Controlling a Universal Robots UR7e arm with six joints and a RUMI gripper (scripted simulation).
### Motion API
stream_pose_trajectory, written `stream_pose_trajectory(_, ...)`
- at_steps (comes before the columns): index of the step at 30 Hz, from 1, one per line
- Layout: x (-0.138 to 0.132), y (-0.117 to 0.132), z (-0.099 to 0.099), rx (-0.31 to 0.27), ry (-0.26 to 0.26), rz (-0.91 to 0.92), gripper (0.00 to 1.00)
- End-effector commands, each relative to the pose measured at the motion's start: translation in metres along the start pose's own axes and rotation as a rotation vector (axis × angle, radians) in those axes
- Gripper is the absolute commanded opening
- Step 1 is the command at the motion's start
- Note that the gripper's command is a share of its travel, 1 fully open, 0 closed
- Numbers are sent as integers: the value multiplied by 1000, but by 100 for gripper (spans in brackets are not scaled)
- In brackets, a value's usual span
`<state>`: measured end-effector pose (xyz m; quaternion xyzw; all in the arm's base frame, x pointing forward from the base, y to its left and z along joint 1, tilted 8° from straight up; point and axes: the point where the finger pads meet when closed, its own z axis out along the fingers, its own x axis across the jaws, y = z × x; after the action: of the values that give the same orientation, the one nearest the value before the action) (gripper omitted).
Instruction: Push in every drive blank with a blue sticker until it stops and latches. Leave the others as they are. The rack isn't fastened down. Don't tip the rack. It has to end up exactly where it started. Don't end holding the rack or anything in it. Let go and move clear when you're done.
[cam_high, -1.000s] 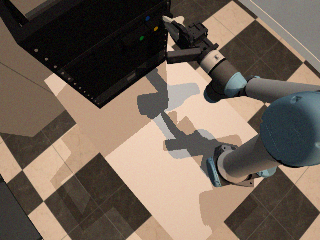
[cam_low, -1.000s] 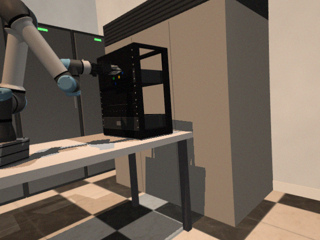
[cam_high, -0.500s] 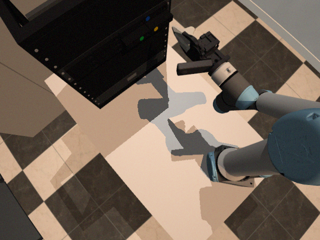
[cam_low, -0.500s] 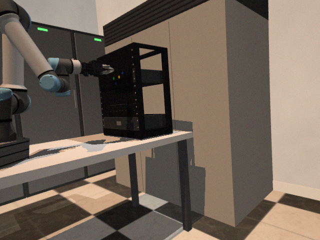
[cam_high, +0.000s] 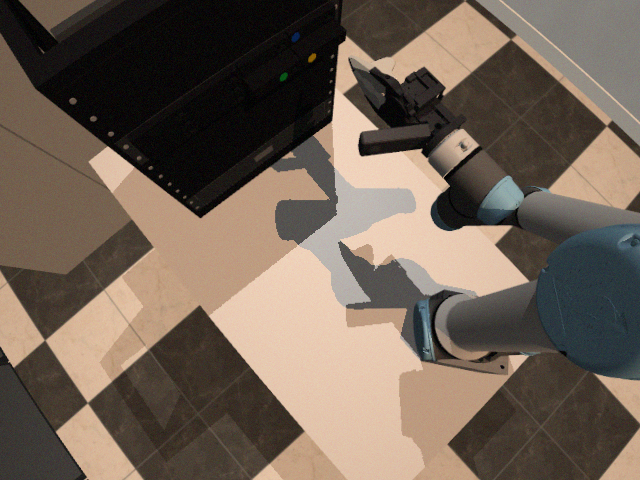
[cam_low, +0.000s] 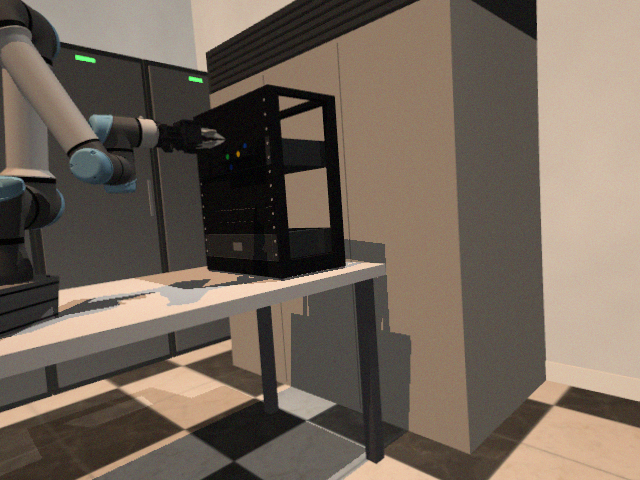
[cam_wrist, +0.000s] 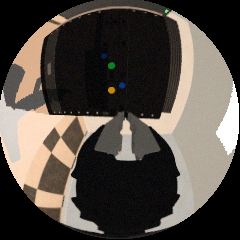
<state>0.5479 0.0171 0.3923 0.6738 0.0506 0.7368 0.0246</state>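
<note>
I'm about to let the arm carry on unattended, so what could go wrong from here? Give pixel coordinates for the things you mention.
The rack (cam_high: 186, 207) (cam_low: 334, 180) (cam_wrist: 46, 80) stands loose on the table (cam_low: 155, 322), so a hard or off-centre push might shift or tip it. The yellow sticker (cam_high: 311, 57) (cam_low: 238, 153) (cam_wrist: 111, 90) sits close to a blue one (cam_high: 295, 37) (cam_low: 245, 145) (cam_wrist: 122, 85), so the shut gripper (cam_high: 350, 58) (cam_low: 223, 139) (cam_wrist: 125, 112) could press the wrong blank. The top view shows only one blue sticker; the lower one might be missed.

Checkered floor (cam_high: 196, 361) (cam_low: 232, 439) (cam_wrist: 56, 172) beside beige cabinets (cam_low: 403, 206).
</note>
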Motion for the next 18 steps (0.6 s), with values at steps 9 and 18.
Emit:
stream_pose_trajectory(9,0,0,-11,0,1,0,0)
stream_pose_trajectory(18,0,0,-31,0,1,0,0)
